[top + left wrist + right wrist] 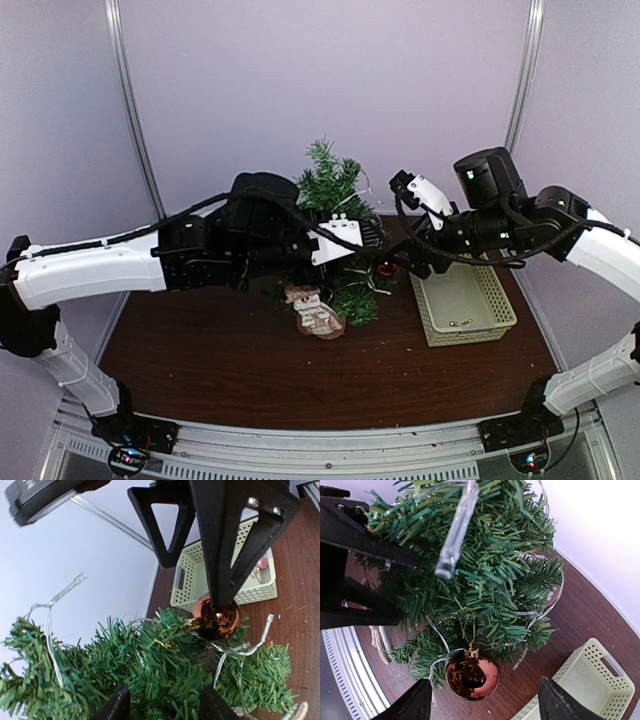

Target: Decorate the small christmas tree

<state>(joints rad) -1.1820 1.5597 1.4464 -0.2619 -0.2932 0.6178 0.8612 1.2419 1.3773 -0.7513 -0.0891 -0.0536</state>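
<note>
Screening tree (335,185): L arm (250,245); basket (455,295) nr.

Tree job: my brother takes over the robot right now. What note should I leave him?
Left pincer: fingers on either side of the tree; I cannot tell if it is squeezing.
Right pincer: open, fingers on either side of the copper bauble, not gripping it.
Places: the tree stands between the arms, with the basket to its right.
Done: clear lights run through the branches, and the bauble seems hung on a low branch.
Left: back the right pincer away, then fetch the small pieces in the basket, probably more decorations.
</note>
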